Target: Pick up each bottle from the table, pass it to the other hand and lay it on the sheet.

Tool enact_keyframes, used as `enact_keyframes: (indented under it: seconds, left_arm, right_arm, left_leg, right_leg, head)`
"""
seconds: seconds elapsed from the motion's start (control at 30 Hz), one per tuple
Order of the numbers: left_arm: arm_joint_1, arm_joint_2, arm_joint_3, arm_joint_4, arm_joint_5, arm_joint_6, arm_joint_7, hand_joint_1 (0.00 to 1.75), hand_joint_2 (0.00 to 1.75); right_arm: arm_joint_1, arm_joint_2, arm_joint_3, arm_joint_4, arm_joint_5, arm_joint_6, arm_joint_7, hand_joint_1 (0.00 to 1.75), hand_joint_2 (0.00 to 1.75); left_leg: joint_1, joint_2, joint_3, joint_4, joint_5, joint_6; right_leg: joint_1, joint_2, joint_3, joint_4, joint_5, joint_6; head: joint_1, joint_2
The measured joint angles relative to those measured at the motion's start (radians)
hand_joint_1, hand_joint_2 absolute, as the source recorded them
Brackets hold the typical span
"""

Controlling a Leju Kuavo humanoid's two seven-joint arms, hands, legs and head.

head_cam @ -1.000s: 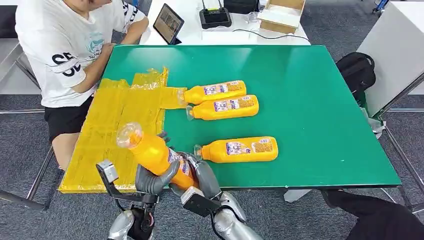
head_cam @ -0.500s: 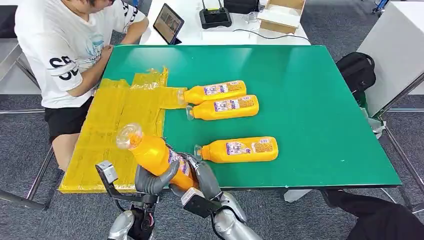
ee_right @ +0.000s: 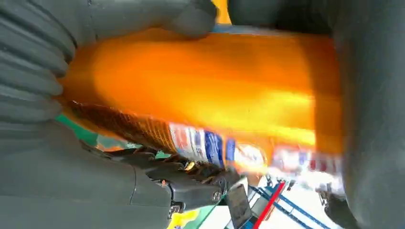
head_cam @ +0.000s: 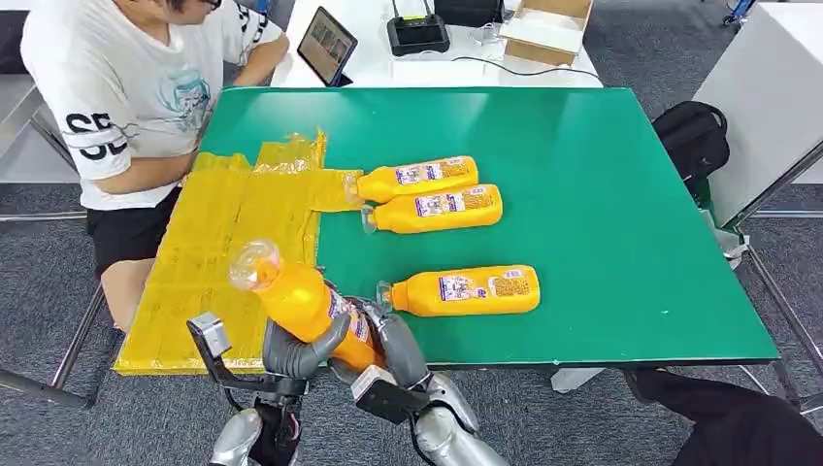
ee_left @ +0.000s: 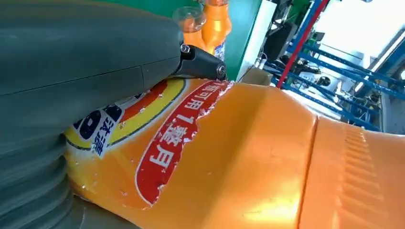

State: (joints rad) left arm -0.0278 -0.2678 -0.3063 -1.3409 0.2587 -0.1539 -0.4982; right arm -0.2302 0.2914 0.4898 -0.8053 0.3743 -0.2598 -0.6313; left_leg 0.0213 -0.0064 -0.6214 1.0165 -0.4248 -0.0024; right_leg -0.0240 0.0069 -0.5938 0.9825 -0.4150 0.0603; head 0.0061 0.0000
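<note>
Both robot hands were closed around one orange plastic bottle with a clear cap (head_cam: 296,296) at the near edge of the green table (head_cam: 602,233). The left hand (head_cam: 296,348) cupped the bottle's lower body from the sheet side, its thick grey thumb wrapped across the label. The right hand (head_cam: 388,342) clasped the same lower body from the other side, fingers curled against it. The held bottle was tilted, its capped end raised and leaning out over the near part of the crinkled yellow plastic sheet (head_cam: 228,243) that covered the table's left portion.

In the left wrist view the held bottle (ee_left: 248,157) lay pressed against the left hand (ee_left: 71,86), its red and yellow printed label facing the camera. In the right wrist view the bottle (ee_right: 205,90) ran between grey fingers (ee_right: 28,71) on both sides.

Three more orange bottles lay on their sides on the table: a near bottle (head_cam: 461,290) just beyond the right hand, and a middle bottle (head_cam: 435,209) and a far bottle (head_cam: 417,178) side by side farther in, the far one's cap resting on the sheet's edge.

A person in a white printed T-shirt (head_cam: 126,97) sat at the table's far left corner, beside the sheet.
</note>
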Motion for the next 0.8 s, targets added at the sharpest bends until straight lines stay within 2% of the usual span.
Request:
enact_keyframes:
  seconds: [0.07, 0.1, 0.13, 0.3, 0.63, 0.8]
  left_arm:
    - [-0.01, 0.0, -0.012, -0.001, -0.067, 0.061, -0.02, 1.75, 1.75]
    - [-0.01, 0.0, -0.015, -0.007, -0.102, 0.119, -0.044, 1.75, 1.75]
    - [-0.012, -0.001, -0.015, -0.013, -0.123, 0.142, -0.053, 1.75, 1.75]
    - [-0.033, 0.0, 0.011, -0.029, -0.191, 0.231, -0.074, 1.75, 1.75]
    - [-0.074, 0.0, 0.061, -0.029, -0.239, 0.311, -0.097, 1.75, 1.75]
    - [-0.104, 0.004, 0.087, -0.008, -0.343, 0.432, -0.133, 1.75, 1.75]
  right_arm:
    - [0.036, -0.001, 0.0, -0.028, -0.079, 0.047, -0.016, 0.0, 0.0]
    - [0.067, -0.01, -0.012, -0.138, -0.206, 0.111, -0.003, 0.0, 0.0]
    - [0.092, -0.013, -0.022, -0.205, -0.254, 0.133, 0.014, 0.0, 0.0]
    - [0.14, -0.017, -0.042, -0.384, -0.236, 0.125, 0.048, 0.0, 0.0]
    - [0.149, -0.016, -0.042, -0.423, -0.243, 0.107, 0.026, 0.0, 0.0]
    - [0.143, -0.016, -0.042, -0.426, -0.246, 0.097, 0.017, 0.0, 0.0]
  left_leg:
    - [0.0, -0.002, -0.001, 0.0, 0.0, 0.0]
    - [0.0, -0.002, -0.002, 0.0, 0.0, 0.0]
    - [0.0, -0.002, -0.003, 0.0, 0.0, 0.0]
    - [0.0, -0.002, -0.002, 0.0, 0.0, 0.0]
    - [0.0, -0.001, -0.002, 0.0, 0.0, 0.0]
    - [0.0, -0.001, -0.002, 0.0, 0.0, 0.0]
  right_leg:
    - [0.0, -0.001, 0.0, 0.0, 0.0, 0.0]
    - [0.0, -0.001, 0.0, 0.0, 0.0, 0.0]
    - [0.0, -0.001, -0.001, 0.0, 0.0, 0.0]
    - [0.0, 0.0, -0.001, 0.0, 0.0, 0.0]
    - [0.0, 0.0, -0.001, 0.0, 0.0, 0.0]
    - [0.0, 0.0, -0.001, 0.0, 0.0, 0.0]
  head:
    - [0.0, 0.0]
    - [0.0, 0.0]
    - [0.0, 0.0]
    - [0.0, 0.0]
    - [0.0, 0.0]
    - [0.0, 0.0]
